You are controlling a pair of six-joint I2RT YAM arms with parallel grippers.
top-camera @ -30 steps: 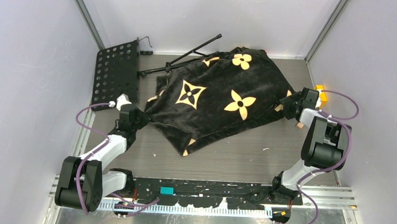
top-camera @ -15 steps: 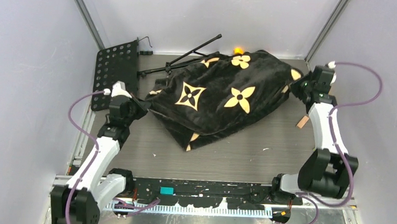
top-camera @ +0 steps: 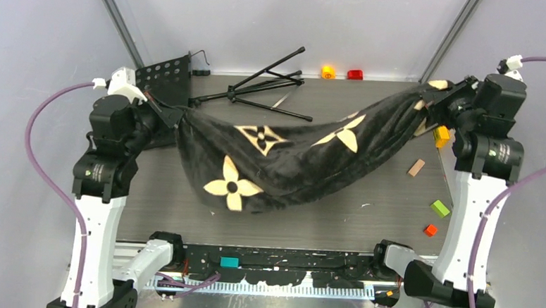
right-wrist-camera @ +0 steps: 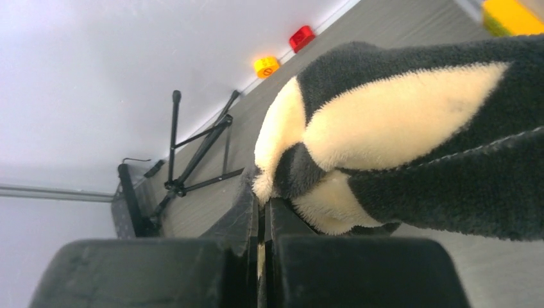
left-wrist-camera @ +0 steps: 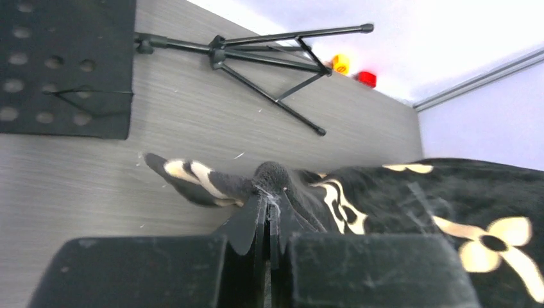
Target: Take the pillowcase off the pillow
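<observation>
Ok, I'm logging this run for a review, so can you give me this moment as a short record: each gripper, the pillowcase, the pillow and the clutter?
left gripper: shut on one end of the pillowcase, held high at the left
right gripper: shut on the opposite end, held high at the right
pillowcase: strung between both grippers, sagging in the middle
pillow: no white cushion visible in any view
clutter: tripod and perforated plate at the back, small coloured blocks at back and right

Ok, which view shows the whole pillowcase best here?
The top external view: the pillowcase hangs sagging between the left gripper and the right gripper, its full span visible. The wrist views show only the pinched corner at each gripper, plus some nearby fabric.
</observation>
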